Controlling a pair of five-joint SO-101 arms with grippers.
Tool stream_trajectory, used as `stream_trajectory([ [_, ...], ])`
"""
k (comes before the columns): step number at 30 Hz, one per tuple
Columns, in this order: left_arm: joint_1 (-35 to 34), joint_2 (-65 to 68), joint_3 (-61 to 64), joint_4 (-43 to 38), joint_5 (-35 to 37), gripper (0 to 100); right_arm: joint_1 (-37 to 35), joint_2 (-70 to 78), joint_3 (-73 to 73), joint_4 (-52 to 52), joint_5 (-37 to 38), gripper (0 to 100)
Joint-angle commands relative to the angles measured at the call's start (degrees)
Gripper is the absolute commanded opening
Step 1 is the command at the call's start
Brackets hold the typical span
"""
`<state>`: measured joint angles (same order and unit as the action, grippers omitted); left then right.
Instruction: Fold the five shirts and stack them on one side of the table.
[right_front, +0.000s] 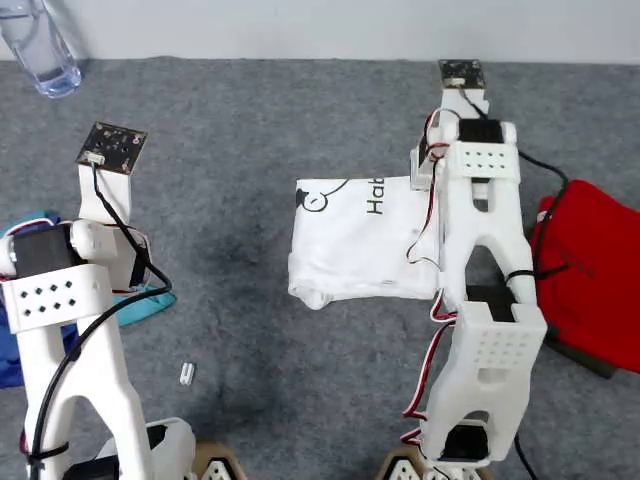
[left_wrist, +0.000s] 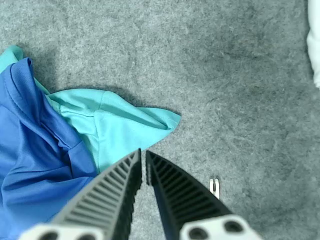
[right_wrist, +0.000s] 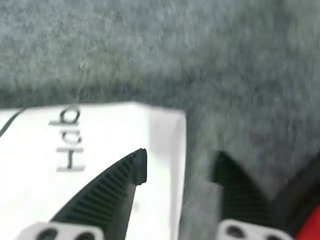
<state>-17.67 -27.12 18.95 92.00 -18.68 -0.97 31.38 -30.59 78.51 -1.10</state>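
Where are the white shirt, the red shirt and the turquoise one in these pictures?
white shirt (right_front: 350, 250): high view, on its plain middle.
red shirt (right_front: 590, 265): high view, on the middle of the cloth.
turquoise shirt (left_wrist: 125, 127): left wrist view, on the flat part near its pointed corner.

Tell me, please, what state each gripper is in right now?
Left gripper: shut, holding nothing, beside the teal shirt.
Right gripper: open, over the white shirt edge.

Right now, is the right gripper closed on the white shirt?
No. The right gripper is open: one finger is over the white shirt, the other over the grey table.
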Motion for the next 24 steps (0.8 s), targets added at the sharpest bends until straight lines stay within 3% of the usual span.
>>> stream_trajectory([
  [1,-0.1,-1.5,-0.2,-0.5,-0.1,1,-3.2,-3.7,-5.4,10.2,-2.3,38.8],
  [7,-0.2,-1.5,-0.2,-0.5,-0.1,1,-7.8,-3.8,-5.2,20.8,-7.3,35.7],
  [12,-0.2,-1.5,-0.2,-0.5,-0.1,1,-9.8,-0.4,-5.2,22.7,-10.6,33.4],
  [18,-0.3,-1.6,1.3,-0.6,-0.1,1,-9.9,0.2,-5.2,22.6,-9.1,26.3],
  [24,-0.3,-1.6,2.0,-1.0,-1.9,1,-9.7,-8.1,-0.3,24.0,-7.8,26.2],
])
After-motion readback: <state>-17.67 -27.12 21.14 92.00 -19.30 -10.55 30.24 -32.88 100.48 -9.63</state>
